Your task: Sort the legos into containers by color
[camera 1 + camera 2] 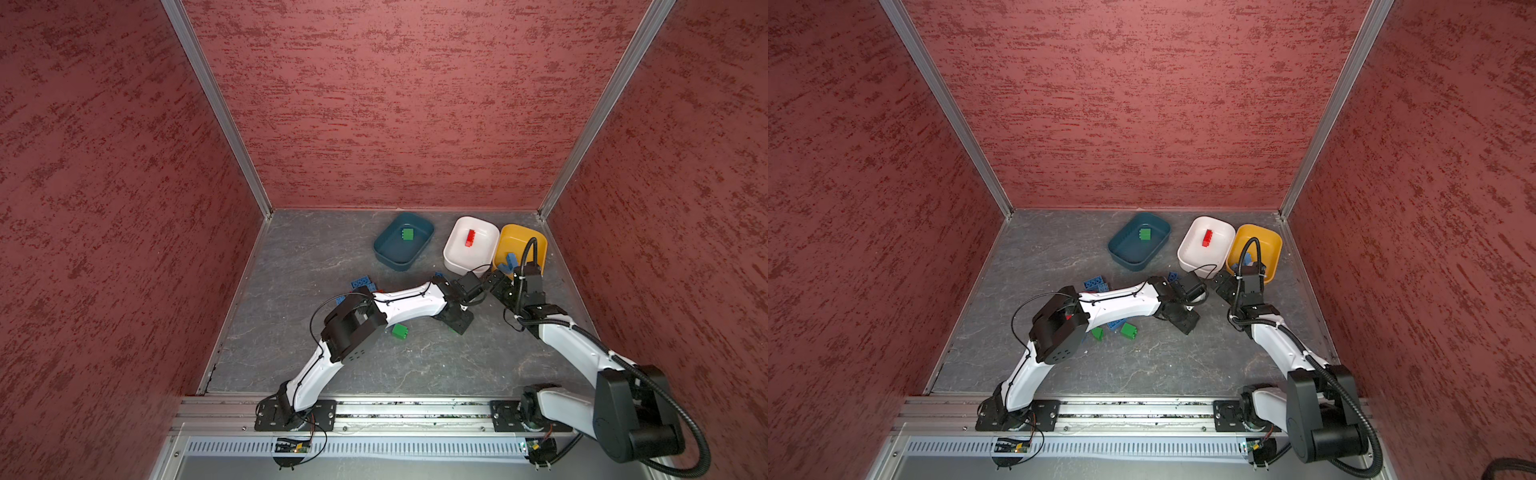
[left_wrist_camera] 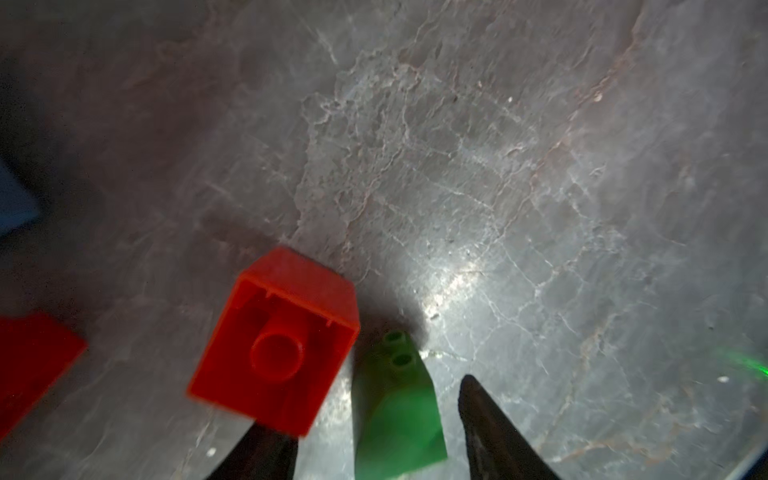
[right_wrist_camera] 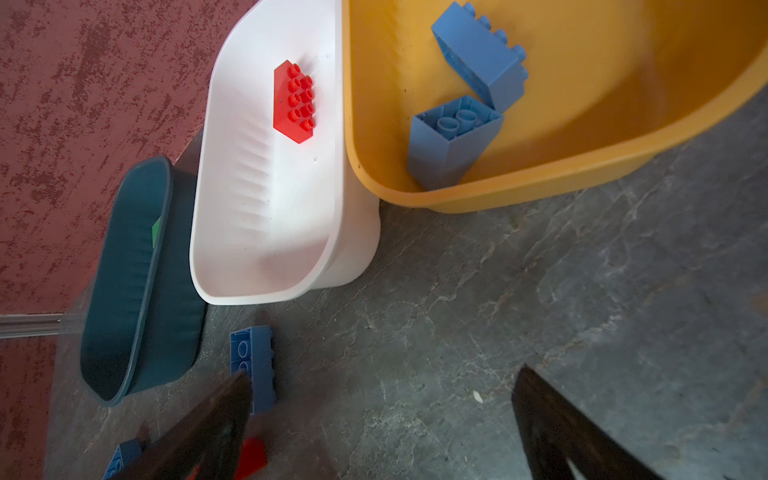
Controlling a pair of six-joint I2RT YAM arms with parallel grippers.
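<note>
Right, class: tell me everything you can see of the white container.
The white container is a shallow, rounded-rectangular tub of smooth, plastic-looking material. It stands upright at the far side of the grey tabletop, between the teal tub and the yellow tub. Its rim appears to touch the yellow tub's, while the teal tub stands apart. It holds a single studded red brick.

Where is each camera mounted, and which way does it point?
Both top views: high over the front rail, looking down at the table; left arm and right arm show.
Left wrist: on the left arm, looking down at a green brick between its open jaws.
Right wrist: on the right arm, facing the white tub and yellow tub; its open jaws show.
Shared: right wrist and both top views show the studded red brick in the white tub.
</note>
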